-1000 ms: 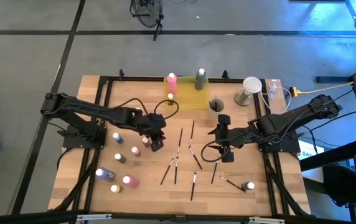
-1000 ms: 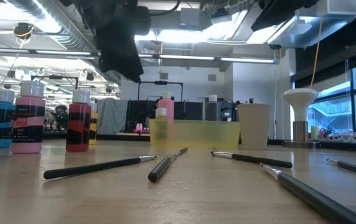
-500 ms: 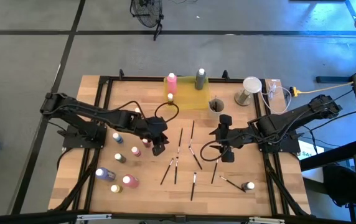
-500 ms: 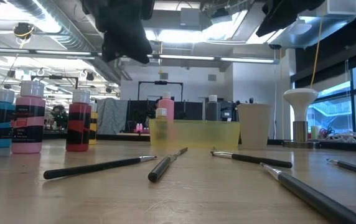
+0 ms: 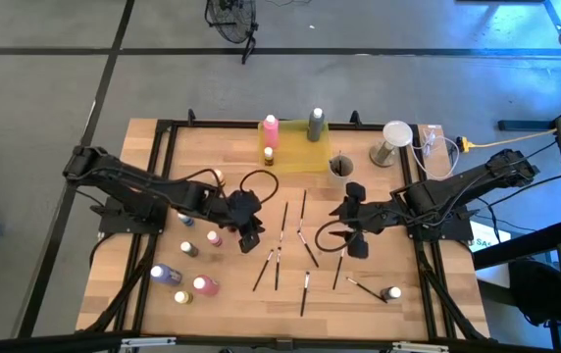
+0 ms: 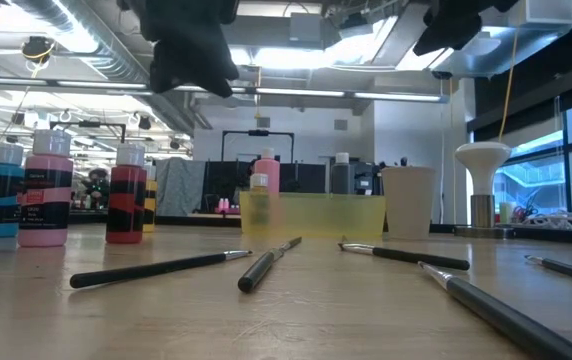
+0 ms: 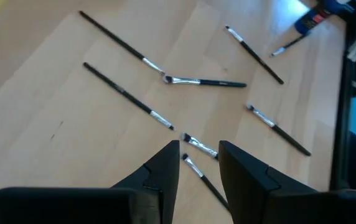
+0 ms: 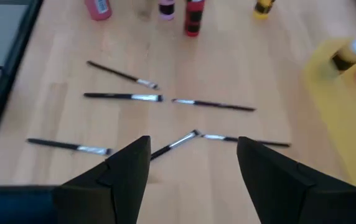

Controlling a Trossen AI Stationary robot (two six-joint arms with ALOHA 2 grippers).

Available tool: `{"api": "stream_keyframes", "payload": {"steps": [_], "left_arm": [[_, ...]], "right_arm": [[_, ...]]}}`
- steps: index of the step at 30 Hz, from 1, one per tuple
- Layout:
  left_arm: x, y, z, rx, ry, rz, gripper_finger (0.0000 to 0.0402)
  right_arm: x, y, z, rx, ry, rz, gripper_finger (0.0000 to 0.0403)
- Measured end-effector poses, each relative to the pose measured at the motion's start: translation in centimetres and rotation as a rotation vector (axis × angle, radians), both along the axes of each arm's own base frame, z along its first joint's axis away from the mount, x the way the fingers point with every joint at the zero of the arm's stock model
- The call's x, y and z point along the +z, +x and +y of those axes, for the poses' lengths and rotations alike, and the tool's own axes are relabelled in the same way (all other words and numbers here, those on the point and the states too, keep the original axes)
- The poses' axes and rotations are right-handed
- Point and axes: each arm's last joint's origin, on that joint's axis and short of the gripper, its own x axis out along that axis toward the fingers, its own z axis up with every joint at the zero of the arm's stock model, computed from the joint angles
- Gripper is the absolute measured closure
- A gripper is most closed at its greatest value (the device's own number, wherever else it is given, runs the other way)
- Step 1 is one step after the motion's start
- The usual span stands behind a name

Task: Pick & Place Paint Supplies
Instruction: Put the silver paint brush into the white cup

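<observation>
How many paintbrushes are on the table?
8 paintbrushes lie on the table: three in the middle, three nearer the front, two further right. More may be hidden.

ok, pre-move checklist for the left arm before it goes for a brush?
1. Left gripper empty, jaws apart: ok.
2. Thin dark-handled paintbrushes right ahead of the jaws, lying flat on the wooden table: ok.
3. Single brush isolated: not ok, two tips lie close together there.
4. Right gripper apart from the left gripper, hovering over the table's right half, jaws open: ok.
5. Translucent yellow tray has free floor: ok; pink paint bottle and grey paint bottle stand at its far edge.
6. Jaw height above the table: ok, well clear.
</observation>
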Motion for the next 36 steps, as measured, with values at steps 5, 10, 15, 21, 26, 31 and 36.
{"api": "stream_keyframes", "payload": {"steps": [5, 10, 15, 21, 26, 31, 36], "left_arm": [[0.0, -0.3, -1.2, 0.041, 0.002, -0.011, 0.0295], [0.0, 0.5, -3.5, 0.009, 0.005, -0.117, 0.03], [0.3, 2.2, -5.4, -0.022, -0.019, -0.1, 0.032], [0.2, 4.9, -7.5, -0.04, -0.049, 0.083, 0.0349], [-1.8, 7.0, -7.7, -0.011, -0.064, 0.225, 0.035], [-3.9, 8.2, -6.4, 0.018, -0.072, 0.331, 0.0344], [-4.7, 8.8, -5.4, 0.024, -0.116, 0.372, 0.0328]], "right_arm": [[0.0, 0.0, 0.2, 0.007, 0.077, 0.018, 0.0159], [-0.1, -0.1, 0.4, 0.041, 0.145, 0.042, 0.016], [-0.1, -0.1, 0.4, 0.055, 0.152, 0.047, 0.016], [-0.2, -0.3, 0.4, 0.066, 0.151, 0.069, 0.016], [-0.6, -0.7, 0.5, 0.094, 0.161, 0.133, 0.016], [-0.7, -1.1, 1.0, 0.116, 0.152, 0.154, 0.016], [-0.7, -1.4, 1.7, 0.144, 0.145, 0.154, 0.016]]}}
